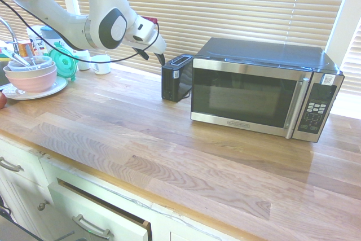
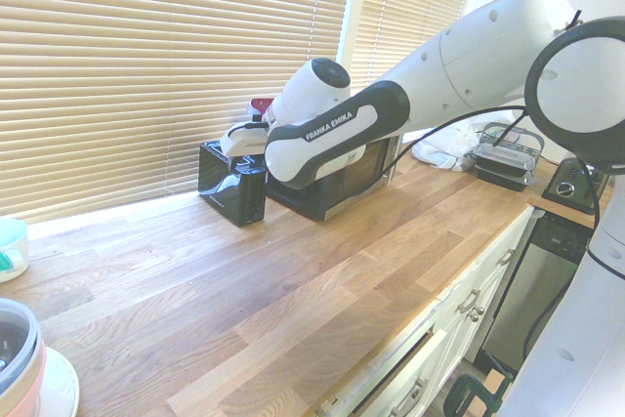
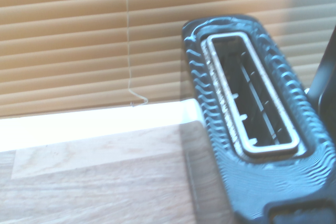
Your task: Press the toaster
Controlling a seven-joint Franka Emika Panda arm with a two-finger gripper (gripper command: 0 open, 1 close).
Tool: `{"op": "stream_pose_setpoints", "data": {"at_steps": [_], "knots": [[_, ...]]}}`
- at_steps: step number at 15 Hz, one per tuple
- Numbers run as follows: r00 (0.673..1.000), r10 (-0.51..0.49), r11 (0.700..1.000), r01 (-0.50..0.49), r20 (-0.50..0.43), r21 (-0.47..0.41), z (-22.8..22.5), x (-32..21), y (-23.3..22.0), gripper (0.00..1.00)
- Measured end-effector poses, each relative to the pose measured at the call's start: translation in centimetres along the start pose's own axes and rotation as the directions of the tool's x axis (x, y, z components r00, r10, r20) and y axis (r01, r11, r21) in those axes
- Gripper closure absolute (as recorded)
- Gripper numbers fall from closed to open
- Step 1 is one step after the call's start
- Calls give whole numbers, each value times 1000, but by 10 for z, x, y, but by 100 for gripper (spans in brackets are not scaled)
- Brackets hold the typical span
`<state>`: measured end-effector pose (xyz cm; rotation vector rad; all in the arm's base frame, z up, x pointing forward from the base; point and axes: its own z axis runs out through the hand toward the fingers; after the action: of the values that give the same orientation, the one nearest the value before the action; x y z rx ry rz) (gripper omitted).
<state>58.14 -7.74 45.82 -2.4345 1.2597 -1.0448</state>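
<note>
hovering: gripper above toaster | fingers: spread, holding nothing | toaster: beside microwave

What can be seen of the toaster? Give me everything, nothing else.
The toaster is a small black upright box, glossy on its sides, with a ridged top around one long silver-rimmed slot. The slot looks empty, with thin wire guides inside. A small white label sits on its end face. It stands upright on the wooden countertop by the blinds, close beside the microwave; whether they touch is unclear. The gripper hangs open just above it, not touching.
</note>
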Motion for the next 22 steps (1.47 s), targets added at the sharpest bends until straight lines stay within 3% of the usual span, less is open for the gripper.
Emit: {"op": "stream_pose_setpoints", "data": {"at_steps": [10,11,22], "knots": [[996,-92,995,92,-2,-45,8,33,-1,0],[995,-96,994,96,-2,-48,7,35,-2,100],[993,-117,991,117,7,-58,16,41,0,100]]}}
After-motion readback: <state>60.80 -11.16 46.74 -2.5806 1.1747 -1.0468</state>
